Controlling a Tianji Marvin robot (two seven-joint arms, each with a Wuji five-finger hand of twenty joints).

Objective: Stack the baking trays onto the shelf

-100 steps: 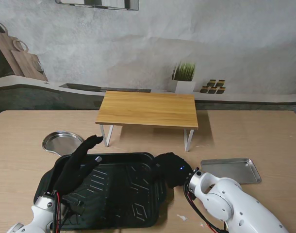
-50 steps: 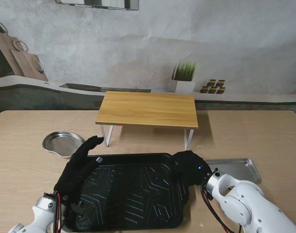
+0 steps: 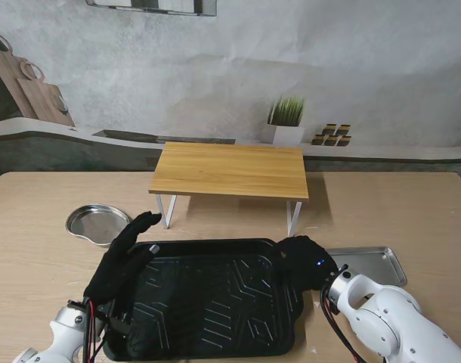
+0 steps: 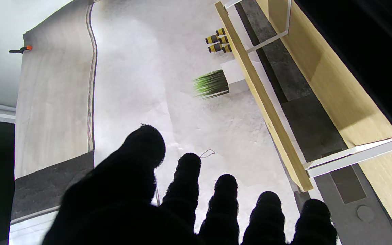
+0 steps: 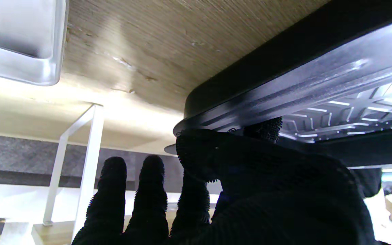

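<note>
Shelf [image 3: 229,169] bare, nothing stacked. Right hand [image 3: 304,262] pinches black tray [image 3: 208,302] rim; left hand [image 3: 121,261] open, fingers spread. Silver tray [image 3: 370,261] and round pan [image 3: 97,222] untouched on table.

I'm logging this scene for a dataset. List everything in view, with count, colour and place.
Black baking tray: one, black, table front centre, between both hands.
Rectangular silver tray: one, silver, right of the black tray.
Round metal dish: one, silver, left side.
Wooden shelf: one, light wood with white legs, behind the trays.
Potted plant: one, green in white pot, behind the shelf.
Table: one, light wood.
Left robot hand: black glove, fingers spread at the tray's left edge.
Right robot hand: black glove, gripping the tray's right rim.
</note>
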